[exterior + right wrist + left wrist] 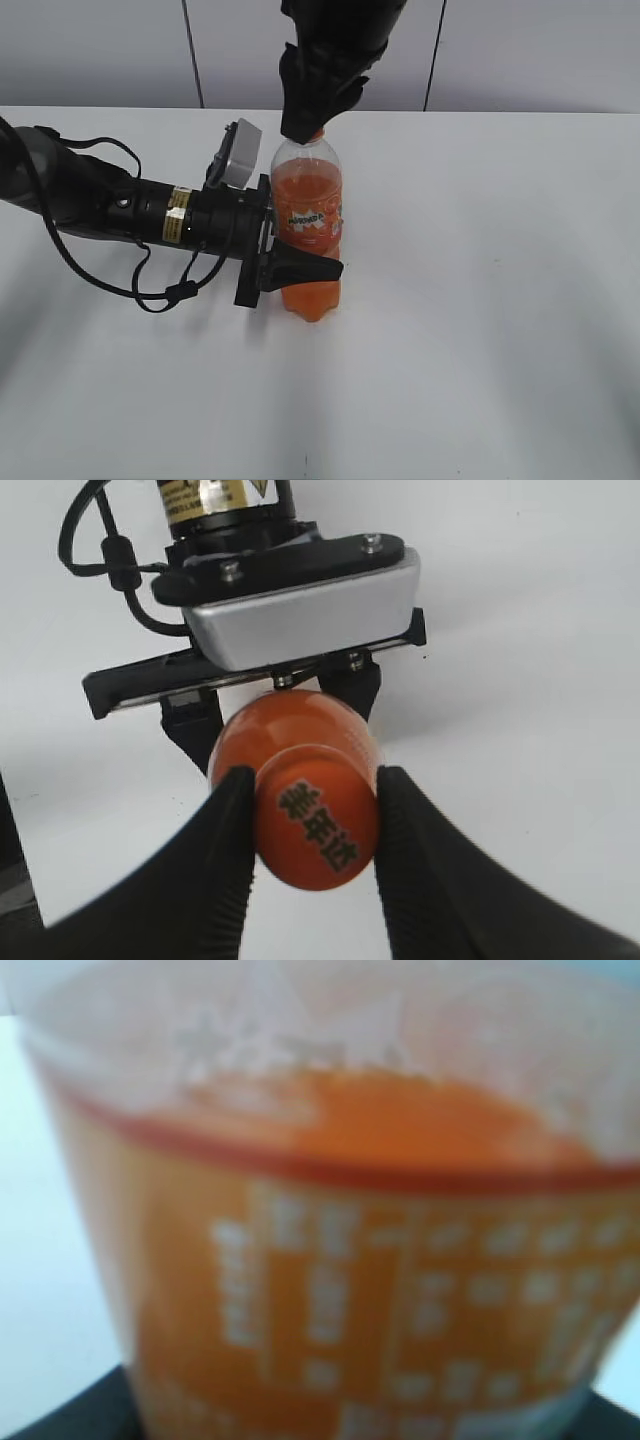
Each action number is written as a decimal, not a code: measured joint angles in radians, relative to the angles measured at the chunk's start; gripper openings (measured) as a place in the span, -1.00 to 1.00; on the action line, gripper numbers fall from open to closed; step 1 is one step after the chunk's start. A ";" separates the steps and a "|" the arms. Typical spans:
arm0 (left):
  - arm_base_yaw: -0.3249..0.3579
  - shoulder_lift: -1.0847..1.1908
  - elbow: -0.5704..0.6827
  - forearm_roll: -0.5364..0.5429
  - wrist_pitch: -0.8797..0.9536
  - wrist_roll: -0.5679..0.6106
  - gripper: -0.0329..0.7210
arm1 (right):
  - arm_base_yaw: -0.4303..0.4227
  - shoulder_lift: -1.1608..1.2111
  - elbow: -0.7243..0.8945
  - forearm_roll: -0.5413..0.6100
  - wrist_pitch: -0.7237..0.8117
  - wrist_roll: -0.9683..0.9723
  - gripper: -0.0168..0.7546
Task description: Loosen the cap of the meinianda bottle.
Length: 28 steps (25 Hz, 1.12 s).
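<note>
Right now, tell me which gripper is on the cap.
The right gripper, reaching down from above, pinches the orange cap. The left gripper clamps the bottle body from the side instead.

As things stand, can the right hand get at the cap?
Likely yes: the right hand already has its fingers on either side of the cap, while the left hand grips the meinianda bottle.

White table [500, 300]; upright on it, the meinianda bottle [310, 225] of orange drink
</note>
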State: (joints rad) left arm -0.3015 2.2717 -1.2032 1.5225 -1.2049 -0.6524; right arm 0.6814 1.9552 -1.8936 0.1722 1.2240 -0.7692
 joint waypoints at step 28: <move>0.001 0.000 0.000 0.005 -0.004 0.003 0.19 | 0.000 0.000 0.000 0.018 0.002 -0.248 -0.16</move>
State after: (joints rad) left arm -0.3006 2.2717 -1.2032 1.5272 -1.2089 -0.6497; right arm 0.6814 1.9552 -1.8936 0.1904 1.2259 -1.0177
